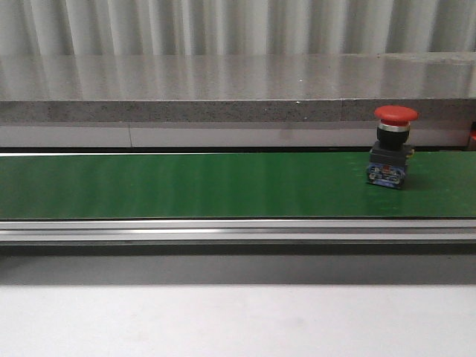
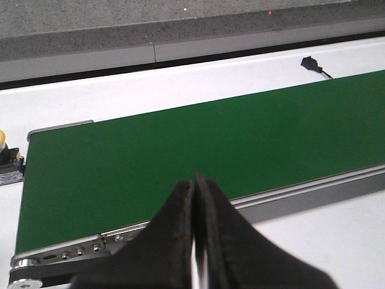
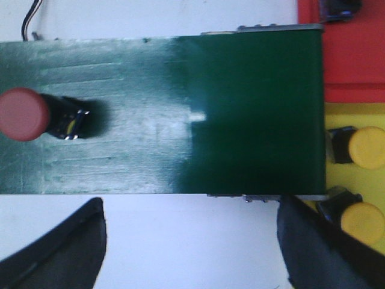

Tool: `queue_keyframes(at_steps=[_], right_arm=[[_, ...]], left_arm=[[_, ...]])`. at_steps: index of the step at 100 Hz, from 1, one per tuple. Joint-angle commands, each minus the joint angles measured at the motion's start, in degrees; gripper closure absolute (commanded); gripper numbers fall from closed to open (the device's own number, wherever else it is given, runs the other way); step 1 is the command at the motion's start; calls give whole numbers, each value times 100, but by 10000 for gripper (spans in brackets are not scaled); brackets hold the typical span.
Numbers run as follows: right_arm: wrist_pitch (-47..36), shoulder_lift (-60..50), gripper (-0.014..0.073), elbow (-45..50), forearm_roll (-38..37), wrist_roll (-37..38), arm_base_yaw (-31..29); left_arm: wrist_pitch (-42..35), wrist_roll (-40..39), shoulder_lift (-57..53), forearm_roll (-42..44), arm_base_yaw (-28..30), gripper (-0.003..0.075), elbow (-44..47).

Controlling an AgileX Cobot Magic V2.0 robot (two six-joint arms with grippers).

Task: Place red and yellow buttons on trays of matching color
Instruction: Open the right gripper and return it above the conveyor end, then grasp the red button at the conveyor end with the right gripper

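Note:
A red button [image 1: 394, 146] with a black and blue base stands upright on the green belt [image 1: 186, 186] at the far right of the front view; from the right wrist it appears from above [image 3: 23, 114]. My right gripper [image 3: 189, 208] is open over the white table beside the belt, nothing between its fingers. A red tray [image 3: 355, 66] and a yellow tray [image 3: 356, 177] lie past the belt's end. Two yellow buttons [image 3: 367, 147] [image 3: 361, 221] rest on the yellow tray. My left gripper [image 2: 195, 180] is shut and empty above the belt's near rail. Another yellow button [image 2: 2, 141] peeks in beside the belt's end.
A dark-based object [image 3: 340, 7] sits on the red tray at the frame edge. The belt's metal rail [image 1: 238, 229] runs along its front. A grey stone ledge [image 1: 223, 100] lies behind the belt. A small black connector [image 2: 310, 62] lies on the white table.

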Motion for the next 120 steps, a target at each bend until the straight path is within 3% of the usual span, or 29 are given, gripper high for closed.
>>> queue_keyframes(at_steps=[1, 28, 61, 70, 92, 120], right_arm=[[233, 188, 11, -443, 47, -317, 264], [583, 1166, 11, -973, 313, -1029, 897], [385, 1938, 15, -987, 490, -1495, 883], [368, 2079, 71, -987, 414, -1524, 883], [378, 2164, 349, -982, 400, -1524, 875], [143, 1731, 369, -987, 400, -1172, 668]], left_arm=[[-407, -20, 24, -105, -45, 740, -150], [-407, -20, 24, -105, -45, 740, -150], [-407, -20, 24, -105, -45, 740, -150], [-407, -20, 24, -105, -45, 740, -150], [-407, -20, 24, -105, -45, 740, -150], [-407, -20, 24, -105, -45, 740, -150]])
